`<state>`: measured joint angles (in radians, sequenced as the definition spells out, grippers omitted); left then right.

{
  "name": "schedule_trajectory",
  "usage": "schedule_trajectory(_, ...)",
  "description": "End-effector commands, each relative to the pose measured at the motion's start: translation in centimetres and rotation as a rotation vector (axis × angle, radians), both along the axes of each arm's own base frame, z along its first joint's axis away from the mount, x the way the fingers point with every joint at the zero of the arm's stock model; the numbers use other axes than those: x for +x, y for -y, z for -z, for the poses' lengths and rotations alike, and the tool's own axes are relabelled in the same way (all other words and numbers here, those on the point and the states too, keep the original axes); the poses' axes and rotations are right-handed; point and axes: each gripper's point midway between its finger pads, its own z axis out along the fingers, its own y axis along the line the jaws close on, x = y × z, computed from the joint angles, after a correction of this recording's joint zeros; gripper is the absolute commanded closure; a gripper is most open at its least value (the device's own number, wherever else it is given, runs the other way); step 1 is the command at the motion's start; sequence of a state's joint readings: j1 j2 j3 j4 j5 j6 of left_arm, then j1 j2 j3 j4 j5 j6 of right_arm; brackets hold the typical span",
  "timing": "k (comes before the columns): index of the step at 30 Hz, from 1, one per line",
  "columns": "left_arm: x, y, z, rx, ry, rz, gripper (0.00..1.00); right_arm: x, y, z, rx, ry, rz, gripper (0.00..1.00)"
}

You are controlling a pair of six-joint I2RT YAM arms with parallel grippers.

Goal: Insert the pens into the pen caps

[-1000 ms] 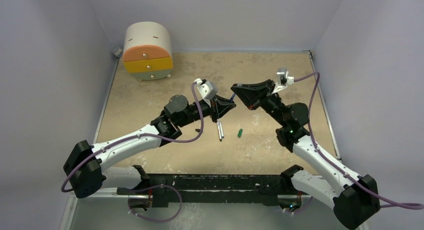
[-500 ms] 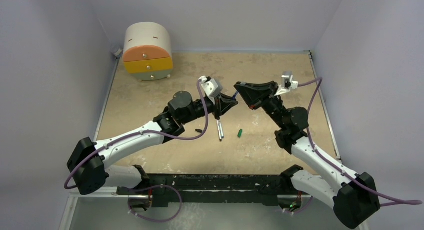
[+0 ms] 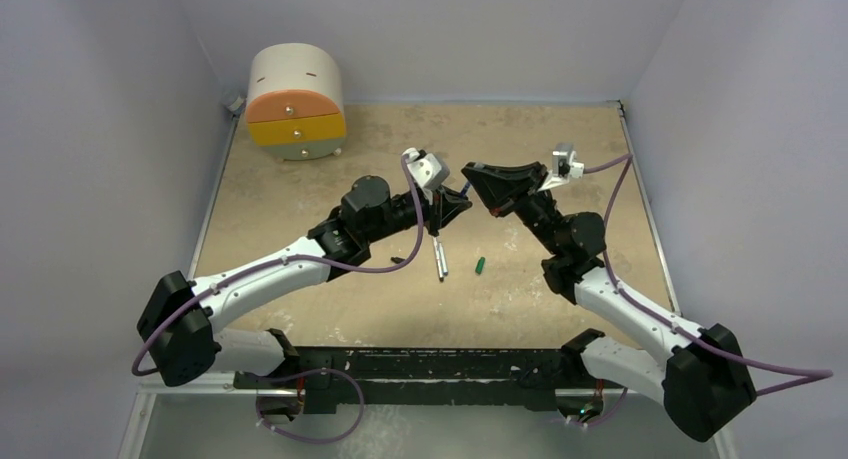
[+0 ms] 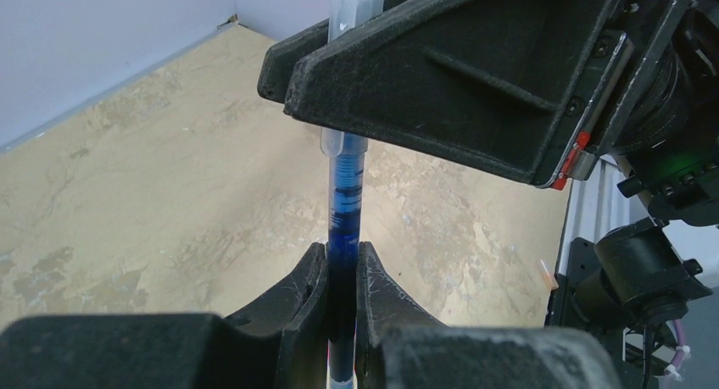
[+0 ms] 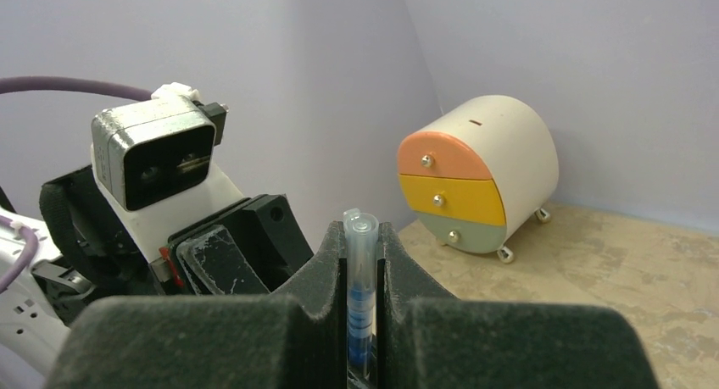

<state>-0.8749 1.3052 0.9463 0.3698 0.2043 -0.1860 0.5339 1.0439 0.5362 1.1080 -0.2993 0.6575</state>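
My left gripper (image 4: 342, 252) is shut on a blue-barrelled pen (image 4: 344, 211) and holds it in the air. My right gripper (image 5: 362, 232) is shut on the pale whitish cap (image 5: 360, 253). The pen's tip sits inside that cap, and the cap's end (image 4: 353, 3) sticks out past the right fingers (image 4: 449, 75). In the top view the left gripper (image 3: 458, 206) and the right gripper (image 3: 472, 176) meet above mid-table, with the pen (image 3: 465, 191) between them. Two more pens (image 3: 439, 258) lie side by side on the table. The green cap (image 3: 480, 265) lies to their right and the black cap (image 3: 397, 260) to their left.
A round drawer unit (image 3: 296, 101) with orange, yellow and grey-green fronts stands at the back left corner; it also shows in the right wrist view (image 5: 479, 173). Walls close the table on three sides. The left wrist camera (image 5: 157, 152) sits close to the right fingers.
My right gripper has barely moved. The left arm has barely moved either. Pen and cap have stayed together, with the pen tip still in the cap.
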Motion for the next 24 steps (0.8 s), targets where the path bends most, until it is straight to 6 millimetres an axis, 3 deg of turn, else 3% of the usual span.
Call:
schedule_trajectory(1, -0.9, -3.4, -19.9, -0.470, 0.381, -0.074, 1.00, -5.9, -5.4, 11.6, -0.269, -0.265, -0.369, 1.00)
schedule_trajectory(5, -0.8, -3.9, -20.2, -0.459, 0.394, -0.082, 1.00, -6.1, -5.5, 11.9, -0.274, -0.273, -0.372, 1.00)
schedule_trajectory(9, -1.2, -2.7, -19.0, -0.403, 0.379, -0.023, 1.00, -5.9, -5.1, 9.1, -0.245, -0.211, -0.342, 1.00)
schedule_trajectory(12, -1.8, -0.2, -15.8, -0.257, 0.337, 0.101, 1.00, -5.8, -4.8, 6.3, -0.228, -0.157, -0.319, 1.00)
schedule_trajectory(18, -3.4, -0.1, -12.4, -0.193, 0.288, 0.186, 1.00, -5.0, -4.3, 1.6, -0.250, -0.051, -0.248, 0.99)
schedule_trajectory(24, -4.5, 0.6, -9.5, -0.111, 0.228, 0.269, 1.00, -4.2, -4.4, -0.4, -0.271, -0.010, -0.214, 0.81)
